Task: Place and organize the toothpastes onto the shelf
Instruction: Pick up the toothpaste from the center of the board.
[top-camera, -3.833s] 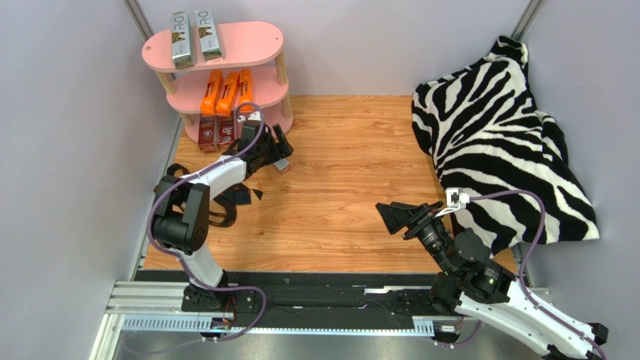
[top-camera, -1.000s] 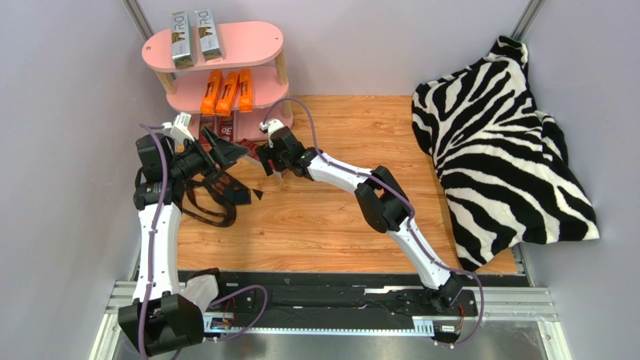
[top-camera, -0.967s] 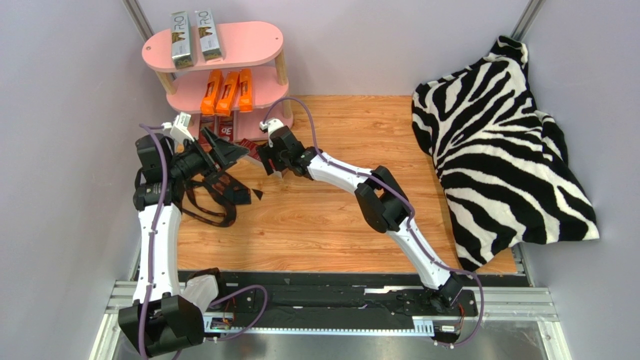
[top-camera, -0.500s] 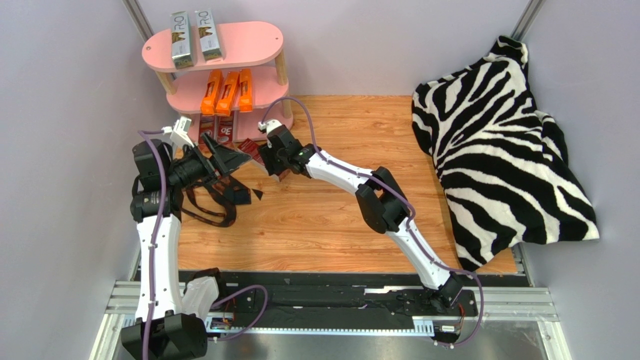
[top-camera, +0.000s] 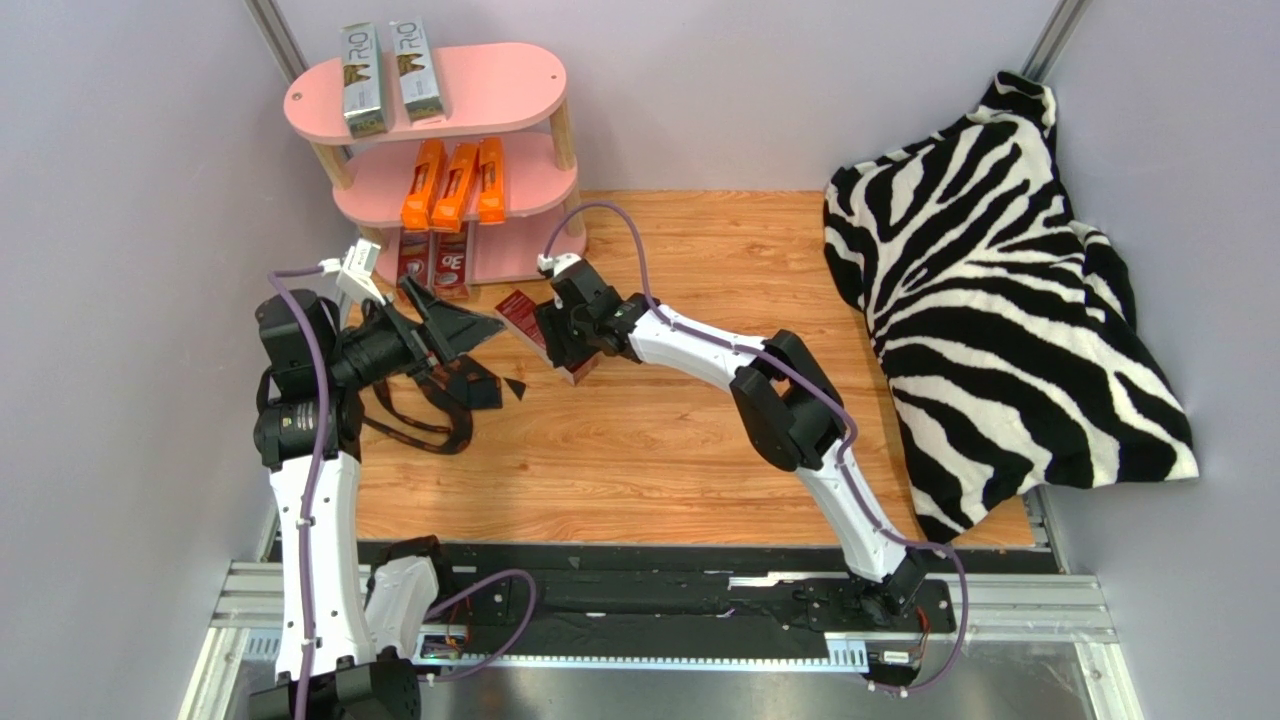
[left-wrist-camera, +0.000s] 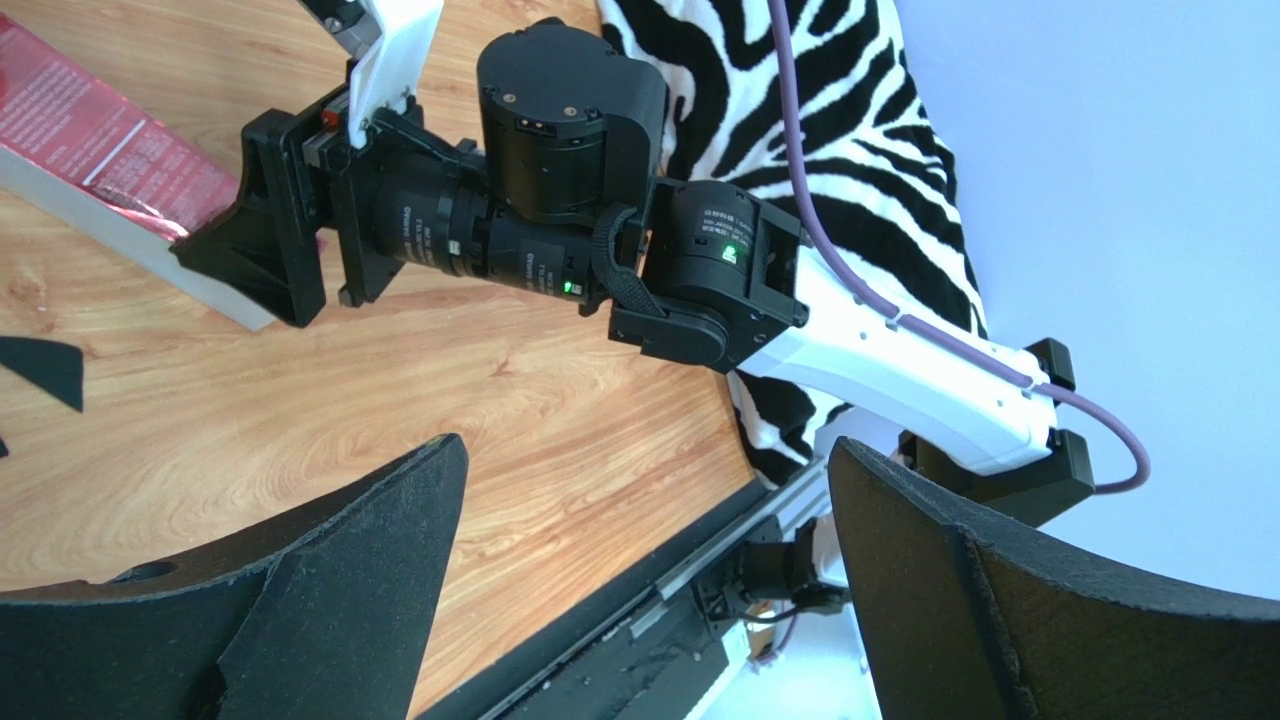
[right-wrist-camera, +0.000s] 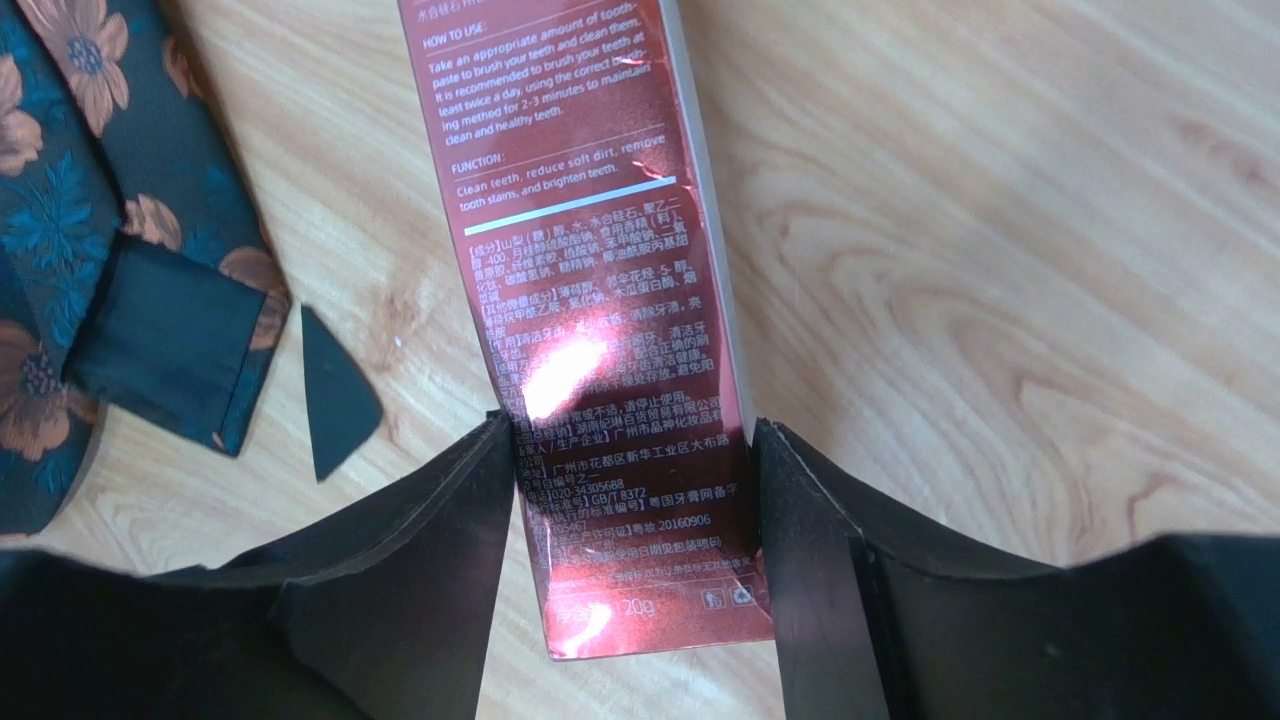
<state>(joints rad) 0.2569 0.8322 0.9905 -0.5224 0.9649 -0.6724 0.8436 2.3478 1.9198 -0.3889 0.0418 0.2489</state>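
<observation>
Right gripper (top-camera: 559, 339) has its two black fingers pressed against the long sides of a dark red carton (right-wrist-camera: 586, 225), gripping it near one end. The rest of the carton runs out ahead of the fingertips, low over the wooden table (top-camera: 706, 405), with its white-printed face turned up to the wrist camera. I cannot tell whether its far end touches the wood.

Off to that gripper's left, past the free end of the carton, the left gripper (top-camera: 458, 323) hangs with its jaws spread wide and nothing between them. It faces the right gripper, near it but apart.

The pink shelf (top-camera: 496, 75) stands beyond both grippers, close to the far left corner. Two silver-grey cartons (top-camera: 388, 71) lie side by side on its top board and three orange cartons (top-camera: 451, 183) on the middle one. Two more dark red boxes (top-camera: 433, 264) show at the front of the bottom tier, just beyond the held carton's free end.

A dark strap (top-camera: 413, 413) lies on the wood under the left gripper. A zebra-print cloth (top-camera: 992, 255) is heaped well off to the right gripper's right.
</observation>
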